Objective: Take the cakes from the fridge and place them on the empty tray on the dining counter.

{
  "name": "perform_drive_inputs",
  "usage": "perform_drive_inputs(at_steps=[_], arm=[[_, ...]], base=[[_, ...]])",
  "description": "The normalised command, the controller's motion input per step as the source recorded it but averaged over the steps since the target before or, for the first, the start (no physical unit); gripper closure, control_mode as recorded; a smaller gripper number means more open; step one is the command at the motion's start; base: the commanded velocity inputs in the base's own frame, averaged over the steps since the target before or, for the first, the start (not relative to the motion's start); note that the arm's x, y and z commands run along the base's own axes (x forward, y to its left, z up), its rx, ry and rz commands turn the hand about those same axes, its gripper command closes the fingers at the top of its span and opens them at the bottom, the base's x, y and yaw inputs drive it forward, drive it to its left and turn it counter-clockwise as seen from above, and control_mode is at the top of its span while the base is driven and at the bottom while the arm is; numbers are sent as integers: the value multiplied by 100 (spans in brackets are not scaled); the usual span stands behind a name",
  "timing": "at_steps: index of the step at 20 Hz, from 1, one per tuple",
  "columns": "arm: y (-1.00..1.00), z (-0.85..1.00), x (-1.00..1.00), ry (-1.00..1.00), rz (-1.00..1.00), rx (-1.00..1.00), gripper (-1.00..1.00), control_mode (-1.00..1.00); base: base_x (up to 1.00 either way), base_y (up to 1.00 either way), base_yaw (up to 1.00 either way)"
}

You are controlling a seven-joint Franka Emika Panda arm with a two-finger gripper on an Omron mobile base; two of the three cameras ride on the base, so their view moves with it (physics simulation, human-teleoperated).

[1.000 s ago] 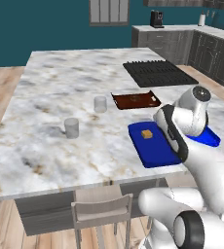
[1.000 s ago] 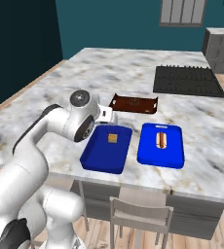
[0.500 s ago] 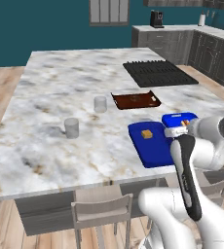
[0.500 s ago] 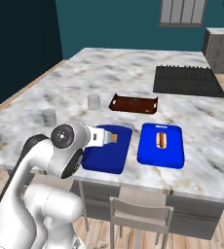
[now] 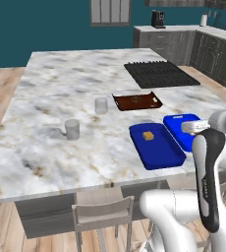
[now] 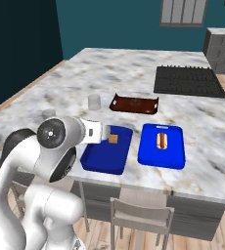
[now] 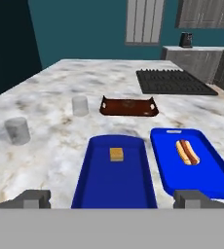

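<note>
— How far along is it?

— Roughly halfway, by my reading; the yellow-orange cake (image 7: 116,154) lies in the tray (image 7: 92,187), toward the tray's far end and apart from its rim; the dark red-brown cake I cannot find on the dining counter (image 5: 51,93), so I judge it remains to be fetched from the fridge.

— Where does that tray sit?

— At the near edge of the dining counter, toward its right-hand corner as the left base view has it; just beside it, on the side nearer that corner, lies the second blue tray (image 7: 216,175) with the hot dog (image 7: 187,151) in it; that one is not the target.

— And the gripper?

— The gripper (image 7: 113,198) hangs back at the near edge, looking along the tray; its fingers (image 7: 33,198) stand spread wide, with nothing between them; it touches neither tray nor cake.

— What else is on the top?

— A dark brown tray (image 5: 137,101) further in from the edge, behind the two blue ones; two grey cups, one (image 5: 101,105) just beside the brown tray and the other (image 5: 72,129) nearer the near edge; the black cooktop (image 5: 160,74) toward the far right corner; a grey chair (image 5: 102,211) tucked under the near edge.

— So what is left?

— One cake delivered; as I judge it, a trip to the fridge for the round cake, then setting it in the same tray beside the first.
</note>
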Motion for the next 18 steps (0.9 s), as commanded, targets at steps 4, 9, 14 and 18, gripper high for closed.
perform_drive_inputs(at_steps=[4,9,14,18], arm=[[62,6,-17,-2,-3,-16,-100,-100],[54,10,-13,-7,-9,-15,-100,-100],[25,0,0,-1,-6,-4,-100,-100],[0,0,0,0,0,0,-100,100]], base=[[0,0,0],[0,0,0],[0,0,0],[-16,-2,0]])
